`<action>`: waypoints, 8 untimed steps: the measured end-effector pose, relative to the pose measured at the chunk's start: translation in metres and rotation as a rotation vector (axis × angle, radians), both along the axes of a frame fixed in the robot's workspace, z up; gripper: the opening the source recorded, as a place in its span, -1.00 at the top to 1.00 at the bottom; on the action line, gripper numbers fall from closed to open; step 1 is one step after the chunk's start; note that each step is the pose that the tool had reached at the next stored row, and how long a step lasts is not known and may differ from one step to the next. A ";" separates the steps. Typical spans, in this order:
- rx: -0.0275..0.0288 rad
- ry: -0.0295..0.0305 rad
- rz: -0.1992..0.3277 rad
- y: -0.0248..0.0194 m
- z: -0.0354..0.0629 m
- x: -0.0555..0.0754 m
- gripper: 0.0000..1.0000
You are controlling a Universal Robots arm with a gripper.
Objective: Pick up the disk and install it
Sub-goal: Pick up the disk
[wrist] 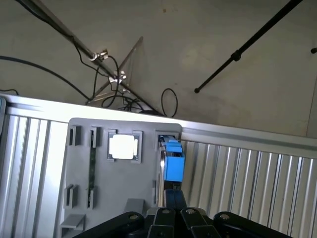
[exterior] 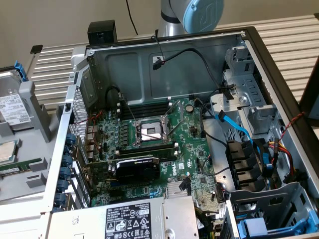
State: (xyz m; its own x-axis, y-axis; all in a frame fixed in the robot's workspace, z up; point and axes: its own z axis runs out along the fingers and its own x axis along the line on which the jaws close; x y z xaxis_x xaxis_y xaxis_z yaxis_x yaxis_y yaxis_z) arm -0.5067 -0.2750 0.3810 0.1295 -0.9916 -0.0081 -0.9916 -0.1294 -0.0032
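The disk (exterior: 10,107) stands on edge in a grey parts tray (exterior: 30,174) at the exterior view's left, its white label facing out and a blue carrier tab at its top. In the wrist view I see the disk (wrist: 173,161) edge-on: a blue carrier with a thin silver edge, upright in a slot of the tray (wrist: 119,183). My gripper (wrist: 174,198) hovers over the near end of the disk with its black fingers shut together and nothing between them. The arm's blue-capped joint (exterior: 199,12) sits behind the case.
The open computer case (exterior: 259,45) holds a motherboard (exterior: 149,134), a power-supply box (exterior: 134,219), loose cables and grey drive bays (exterior: 249,109), with a blue carrier (exterior: 259,226) in the lowest bay. The tray also carries a square silver chip (wrist: 122,147) and a memory stick (wrist: 92,168).
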 end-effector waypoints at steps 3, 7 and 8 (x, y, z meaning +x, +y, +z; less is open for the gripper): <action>0.0000 0.0000 0.000 0.0001 0.0000 0.000 0.79; 0.0000 0.0000 0.000 0.0000 0.0000 0.000 0.79; 0.0000 0.0000 0.000 0.0000 0.0000 0.000 0.79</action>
State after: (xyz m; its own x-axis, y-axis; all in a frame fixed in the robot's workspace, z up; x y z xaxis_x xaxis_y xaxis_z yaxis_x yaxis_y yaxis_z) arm -0.5068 -0.2749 0.3810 0.1294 -0.9916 -0.0081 -0.9916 -0.1293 -0.0032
